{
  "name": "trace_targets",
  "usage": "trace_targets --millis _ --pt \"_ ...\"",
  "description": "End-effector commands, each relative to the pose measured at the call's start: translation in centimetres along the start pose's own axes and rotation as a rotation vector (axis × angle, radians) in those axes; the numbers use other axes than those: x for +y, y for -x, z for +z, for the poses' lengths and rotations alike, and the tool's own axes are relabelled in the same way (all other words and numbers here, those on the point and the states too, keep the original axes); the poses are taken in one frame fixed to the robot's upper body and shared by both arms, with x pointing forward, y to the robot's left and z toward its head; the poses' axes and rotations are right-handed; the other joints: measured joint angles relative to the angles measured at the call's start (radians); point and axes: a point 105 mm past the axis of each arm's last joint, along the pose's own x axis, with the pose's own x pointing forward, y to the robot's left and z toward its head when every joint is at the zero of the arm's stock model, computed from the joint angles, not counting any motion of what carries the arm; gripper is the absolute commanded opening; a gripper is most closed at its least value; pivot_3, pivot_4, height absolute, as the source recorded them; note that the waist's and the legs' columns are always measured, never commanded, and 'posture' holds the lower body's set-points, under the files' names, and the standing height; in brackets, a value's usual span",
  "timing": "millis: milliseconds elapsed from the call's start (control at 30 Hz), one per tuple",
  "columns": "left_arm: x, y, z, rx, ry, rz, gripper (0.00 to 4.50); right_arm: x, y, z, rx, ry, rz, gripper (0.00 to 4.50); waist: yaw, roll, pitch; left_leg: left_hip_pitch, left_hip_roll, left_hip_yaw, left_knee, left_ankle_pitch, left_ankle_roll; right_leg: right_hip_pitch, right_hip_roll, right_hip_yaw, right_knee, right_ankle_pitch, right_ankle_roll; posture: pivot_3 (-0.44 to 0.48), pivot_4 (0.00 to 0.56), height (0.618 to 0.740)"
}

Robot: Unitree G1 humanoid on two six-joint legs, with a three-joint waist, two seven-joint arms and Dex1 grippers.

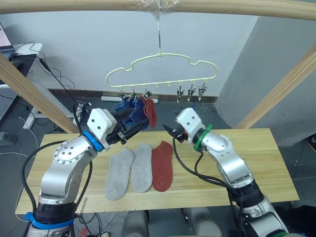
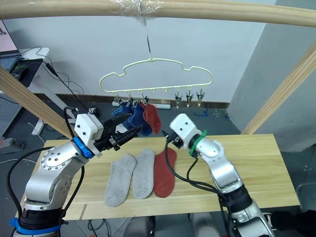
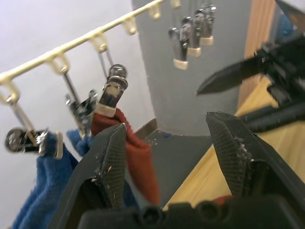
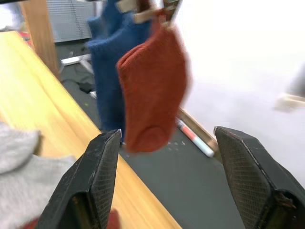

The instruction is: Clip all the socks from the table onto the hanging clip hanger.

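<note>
The pale yellow clip hanger hangs from its hook above the table. Its left clips hold two blue socks and one rust red sock; three clips on the right hang bare. On the table lie two grey socks and a red sock, side by side. My left gripper is open and empty just beside the hanging socks. Facing it from the right, my right gripper is also open and empty. The hanging red sock sits ahead of its fingers.
A thick wooden rail carries the hanger, with slanted wooden posts at left and right. A desk with cables stands at the far left. Bare table top stretches to the right of the socks.
</note>
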Motion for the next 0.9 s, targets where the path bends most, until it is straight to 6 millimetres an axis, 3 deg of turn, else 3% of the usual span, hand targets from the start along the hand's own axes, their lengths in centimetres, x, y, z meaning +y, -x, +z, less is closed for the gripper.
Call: trace_targets --millis 33,200,467,567,900 --pt "-0.7 0.0 1.6 -0.046 -0.068 -0.038 2.97 -1.5 1.1 3.0 -0.098 -0.013 -0.088 3.25 -0.002 0.000 0.000 0.000 0.000 0.000 0.000 0.000 0.000 0.000 0.000 0.000 0.000 0.000 0.000 -0.113 0.232 0.740" --pt "-1.0 -0.6 1.9 -0.063 -0.077 -0.054 2.97 -3.3 1.3 4.2 -0.122 -0.072 -0.205 3.25 -0.002 0.000 0.000 0.000 0.000 0.000 0.000 0.000 0.000 0.000 0.001 0.000 0.000 0.000 0.000 -0.122 0.230 0.740" --pt "-1.3 -1.0 1.8 -0.069 -0.091 -0.066 2.97 -3.6 0.4 4.7 -0.125 -0.116 -0.208 3.25 -0.002 0.000 0.000 0.000 0.000 0.000 0.000 0.000 0.000 0.000 0.000 0.000 0.000 0.000 0.000 -0.125 0.222 0.740" --pt "-1.3 -1.0 1.7 -0.068 -0.097 -0.065 2.97 -3.7 0.2 4.6 -0.119 -0.132 -0.211 2.67 -0.003 0.000 0.000 0.000 0.000 0.000 0.000 0.000 0.000 0.000 0.000 0.000 0.000 0.000 0.000 -0.121 0.220 0.740" --pt "-1.3 -1.2 1.5 -0.067 -0.100 -0.060 2.97 -4.3 -0.9 4.3 -0.094 -0.185 -0.246 2.67 -0.003 0.000 0.000 0.000 0.000 0.000 0.000 0.000 0.000 0.000 0.000 0.000 0.000 0.000 0.000 -0.121 0.220 0.740"
